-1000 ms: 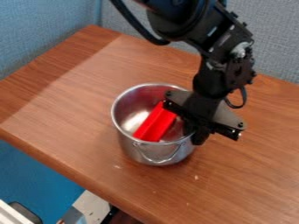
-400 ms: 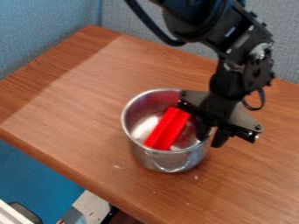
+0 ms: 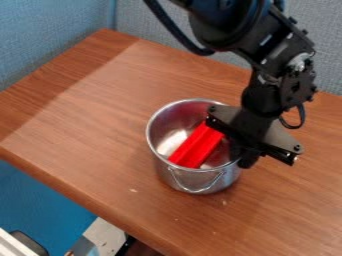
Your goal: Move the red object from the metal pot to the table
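The shiny metal pot (image 3: pixel 159 141) stands on the brown wooden table (image 3: pixel 80 90), near its front edge. Inside it the red object (image 3: pixel 197 148), a flat red block, leans with its upper end toward the right rim. My black gripper (image 3: pixel 229 134) reaches down from the upper right, over the pot's right rim and against that upper end of the block. Its jaws look shut. The fingertips are dark against the pot's inside, and whether they pinch the block does not show.
The table's front edge (image 3: pixel 120 215) runs close below the pot, with blue floor and a pale object beyond it. A blue wall stands behind the table. My dark arm (image 3: pixel 247 35) hangs over the back right part of the table.
The pot with the red block has slid to the right and slightly forward, and my gripper has moved the same way. The block still lies at about the same slant in the pot.
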### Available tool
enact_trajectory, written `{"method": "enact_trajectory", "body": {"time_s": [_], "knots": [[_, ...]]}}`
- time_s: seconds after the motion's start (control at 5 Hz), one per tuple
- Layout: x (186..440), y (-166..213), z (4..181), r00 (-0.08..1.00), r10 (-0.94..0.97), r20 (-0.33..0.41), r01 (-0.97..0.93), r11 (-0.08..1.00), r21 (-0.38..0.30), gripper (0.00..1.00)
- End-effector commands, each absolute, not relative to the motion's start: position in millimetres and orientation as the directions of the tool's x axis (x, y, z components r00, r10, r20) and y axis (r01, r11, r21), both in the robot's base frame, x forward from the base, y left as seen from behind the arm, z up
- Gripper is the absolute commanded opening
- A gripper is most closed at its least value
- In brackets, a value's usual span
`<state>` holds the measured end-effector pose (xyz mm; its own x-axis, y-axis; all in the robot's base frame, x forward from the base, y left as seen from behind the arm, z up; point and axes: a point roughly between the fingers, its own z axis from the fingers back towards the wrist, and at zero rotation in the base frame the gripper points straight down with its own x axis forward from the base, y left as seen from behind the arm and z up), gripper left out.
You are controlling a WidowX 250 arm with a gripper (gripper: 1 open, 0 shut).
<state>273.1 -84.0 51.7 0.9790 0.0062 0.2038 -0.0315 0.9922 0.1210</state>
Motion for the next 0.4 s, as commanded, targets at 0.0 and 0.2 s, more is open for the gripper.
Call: {"method": "enact_trajectory", "body": {"time_s": [0.0,0.2], "knots": [[275.6,-85.1,57.3,0.974,0.022,0.225,-0.045,0.994,0.097,0.00],[275.0,-90.1,55.6,0.975,0.017,0.221,-0.037,0.996,0.086,0.00]]}}
